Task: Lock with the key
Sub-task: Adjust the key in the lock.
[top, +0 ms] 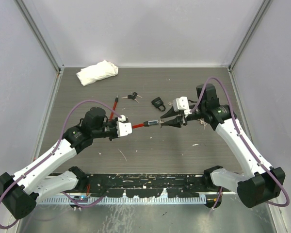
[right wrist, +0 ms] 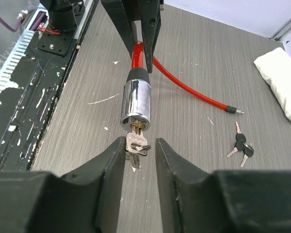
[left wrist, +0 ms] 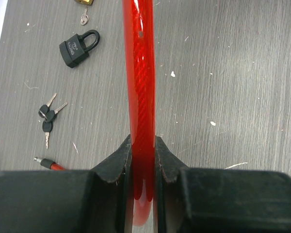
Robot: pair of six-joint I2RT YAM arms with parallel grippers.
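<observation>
The chrome lock cylinder hangs over the middle of the table with the key seated in its end. The right claw sits slightly spread around that key. The left claw pinches the red cable. A black padlock and spare keys lie toward the far edge, and a white cloth lies near the far left corner.

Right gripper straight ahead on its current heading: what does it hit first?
The key, sitting between the parted jaws of the right gripper; pushing on, probably the chrome lock cylinder it's inserted in. Exact depth is unclear.
</observation>
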